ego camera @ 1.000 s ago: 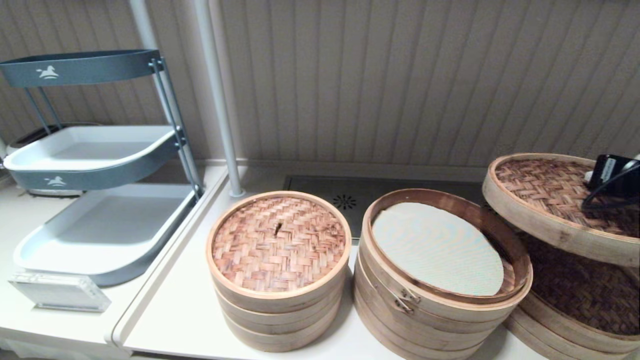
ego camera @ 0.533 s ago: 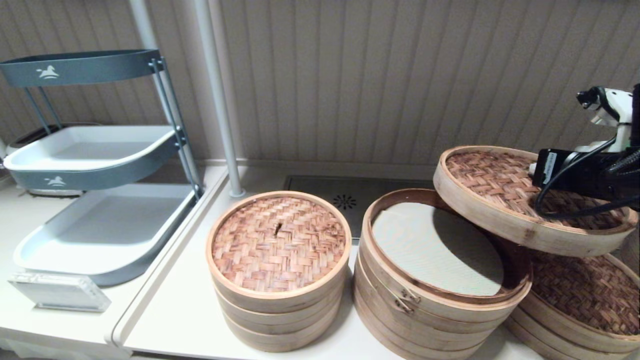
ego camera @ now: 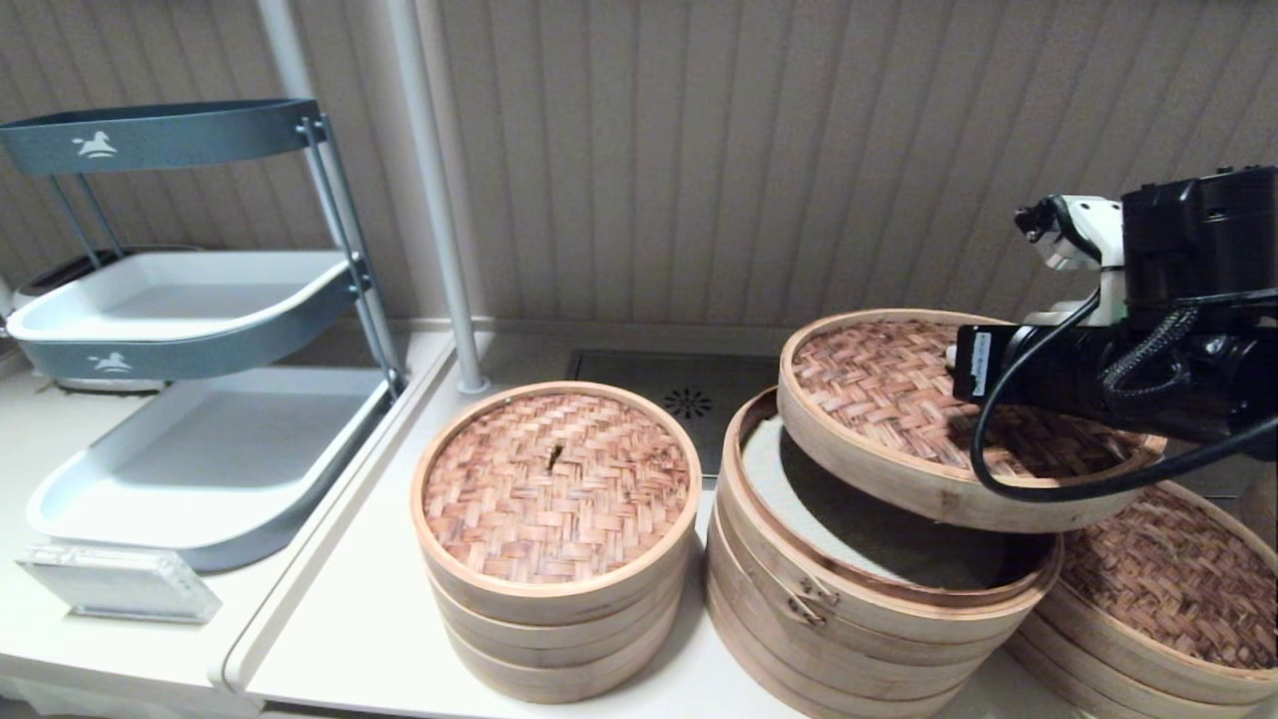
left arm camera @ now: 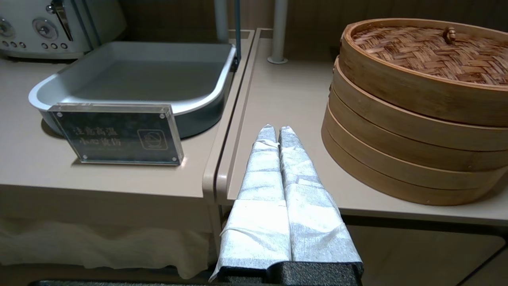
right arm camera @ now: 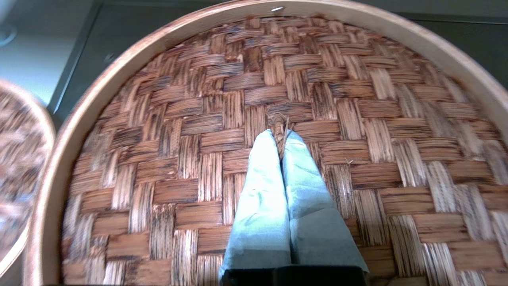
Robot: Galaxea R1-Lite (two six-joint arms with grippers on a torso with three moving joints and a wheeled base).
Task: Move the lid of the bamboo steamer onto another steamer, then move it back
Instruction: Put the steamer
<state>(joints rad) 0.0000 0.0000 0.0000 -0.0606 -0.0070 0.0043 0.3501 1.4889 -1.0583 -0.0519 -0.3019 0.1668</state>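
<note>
The bamboo steamer lid (ego camera: 879, 399) hangs tilted in the air above the open middle stack (ego camera: 879, 591), which has a metal clasp (ego camera: 811, 597). Its left edge is low over the shaded white liner (ego camera: 799, 469). My right arm (ego camera: 1098, 379) reaches over it. My right gripper (right arm camera: 279, 135) is shut on the small centre loop (right arm camera: 279, 121) of the lid (right arm camera: 278, 63). Another steamer (ego camera: 1158, 579), low with a darker woven top, sits at the far right, uncovered. My left gripper (left arm camera: 274, 129) is shut and empty, low at the counter's front edge.
A narrower three-tier stack (ego camera: 555, 489) with its own woven lid stands left of the middle stack, also the stack (left arm camera: 416, 111) beside my left gripper. A grey tiered tray rack (ego camera: 190, 300), an acrylic sign (ego camera: 118, 582) and a white pole (ego camera: 429, 200) stand at the left.
My right gripper has carried the lid leftwards, from above the far right steamer to above the open middle stack. The left arm has not moved.
</note>
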